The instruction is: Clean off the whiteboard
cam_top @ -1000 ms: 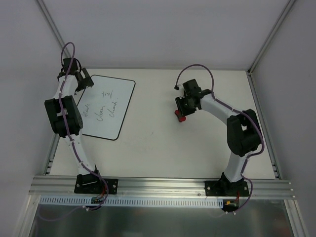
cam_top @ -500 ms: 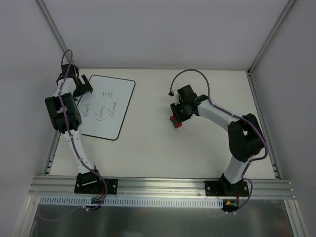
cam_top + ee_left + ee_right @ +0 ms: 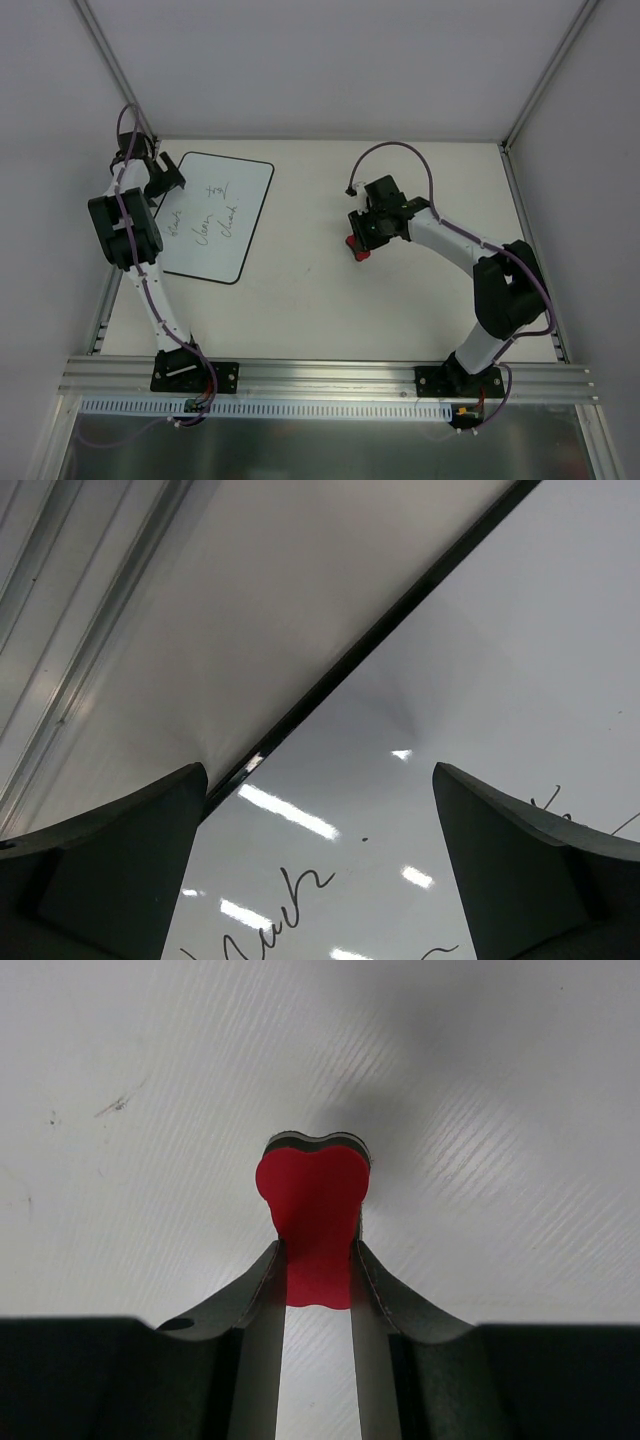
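Observation:
The whiteboard point(image 3: 222, 215) lies flat at the table's back left, white with a thin black rim and dark handwriting. My left gripper point(image 3: 160, 172) hangs over its far left corner, jaws wide open and empty; in the left wrist view the board's surface point(image 3: 450, 730), its black rim and some handwriting show between the fingers. My right gripper point(image 3: 362, 238) is near the middle of the table, shut on the waist of the red bone-shaped eraser point(image 3: 357, 246). In the right wrist view the eraser point(image 3: 312, 1210) sticks out past the fingertips, above the bare table.
The white table point(image 3: 400, 310) is walled by white panels at the back and both sides. An aluminium rail point(image 3: 330, 378) with both arm bases runs along the near edge. A rail also lines the table's left edge point(image 3: 60, 650).
My right gripper has carried the eraser a little toward the table's near edge. My left gripper has come down over the board's far left corner.

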`<state>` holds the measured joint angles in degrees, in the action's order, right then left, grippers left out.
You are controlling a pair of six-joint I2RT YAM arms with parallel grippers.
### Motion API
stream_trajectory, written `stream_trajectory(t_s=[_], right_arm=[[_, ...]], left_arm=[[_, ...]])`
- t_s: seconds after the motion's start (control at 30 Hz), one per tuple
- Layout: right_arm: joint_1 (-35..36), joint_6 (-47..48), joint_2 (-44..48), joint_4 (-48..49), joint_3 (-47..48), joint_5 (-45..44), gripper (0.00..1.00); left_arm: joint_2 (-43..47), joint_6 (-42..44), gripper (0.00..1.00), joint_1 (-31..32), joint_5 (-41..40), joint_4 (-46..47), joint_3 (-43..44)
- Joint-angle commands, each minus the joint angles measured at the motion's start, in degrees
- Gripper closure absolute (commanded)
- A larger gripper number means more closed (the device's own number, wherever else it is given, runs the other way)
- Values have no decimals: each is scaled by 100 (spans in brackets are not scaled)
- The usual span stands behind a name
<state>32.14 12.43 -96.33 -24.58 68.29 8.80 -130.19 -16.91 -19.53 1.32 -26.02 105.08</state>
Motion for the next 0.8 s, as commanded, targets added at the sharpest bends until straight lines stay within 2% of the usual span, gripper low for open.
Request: stream_trajectory(t_s=[0.0,0.1,0.17,0.23,0.37,0.4,0.47,0.5,0.6,0.63,0.77], right_arm=[[29,-91,378,155,-105,114,76],[29,-109,475,234,-237,113,76],[20,-117,519,252,-290,131,76],[20,-117,563,278,-325,175,76],[29,-144,624,313,-422,175,76],[29,-153,642,313,-439,166,76],[29,-153,695,322,-448,158,76],[20,-153,704,322,-474,166,76],[29,-153,783,313,-510,157,76],[29,-161,800,313,-536,149,76],[29,-170,897,313,-615,131,76]], left_arm=[[-33,-348,1,-253,236,-61,153],[-85,-471,3,-323,386,-61,162],[-103,-655,12,-359,448,-61,136],[-112,-752,16,-420,448,-61,92],[-182,-910,32,-464,658,-61,48],[-182,-954,42,-464,676,-70,-30],[-173,-1095,44,-464,703,-61,-92],[-173,-1130,50,-464,807,-70,-162],[-182,-1288,54,-464,1001,-70,-320],[-182,-1332,60,-455,1080,-70,-356],[-112,-1386,64,-376,1257,-79,-558]])
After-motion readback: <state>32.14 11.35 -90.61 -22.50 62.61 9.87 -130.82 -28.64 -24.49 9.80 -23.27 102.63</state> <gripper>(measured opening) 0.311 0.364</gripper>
